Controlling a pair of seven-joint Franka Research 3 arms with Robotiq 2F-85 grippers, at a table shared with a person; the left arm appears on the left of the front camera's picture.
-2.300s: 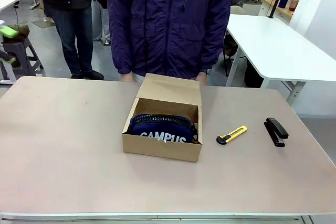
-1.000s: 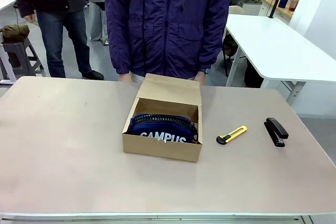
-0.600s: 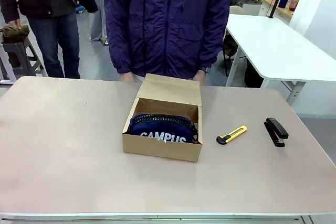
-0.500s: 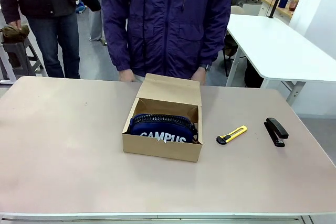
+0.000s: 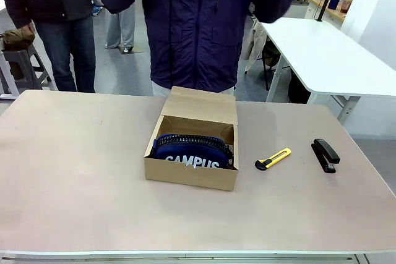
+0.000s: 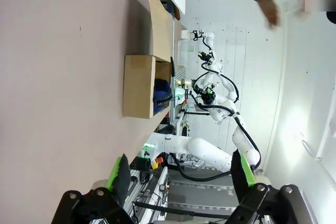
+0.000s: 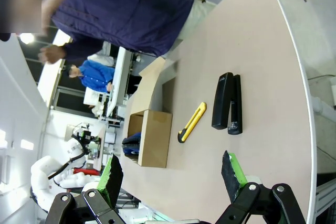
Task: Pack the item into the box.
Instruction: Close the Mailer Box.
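While the person (image 5: 198,29) at the far side stands with both arms lifted clear of the pale pink surface (image 5: 74,171), the soft navy-blue fabric zip pouch (image 5: 193,153) lies inside the shallow brown cardboard box (image 5: 189,177), near the middle of the surface.

- Pouch: long axis runs left to right, spanning nearly the box's full width. The white "CAMPUS" lettering faces the robot's side and reads upright in the front view. The zip runs along the upper edge.
- Box: flap lid (image 5: 201,104) stands open, hinged at the far wall and leaning back toward the person.
- To the robot's right of the box: a yellow utility knife (image 5: 273,159) lying diagonally, then a black stapler (image 5: 326,154), well apart from each other.
- Left pincer (image 6: 179,167): jaws wide, nothing between the green pads, well back from the box.
- Right pincer (image 7: 171,174): jaws wide, holding nothing, off the surface's right end.
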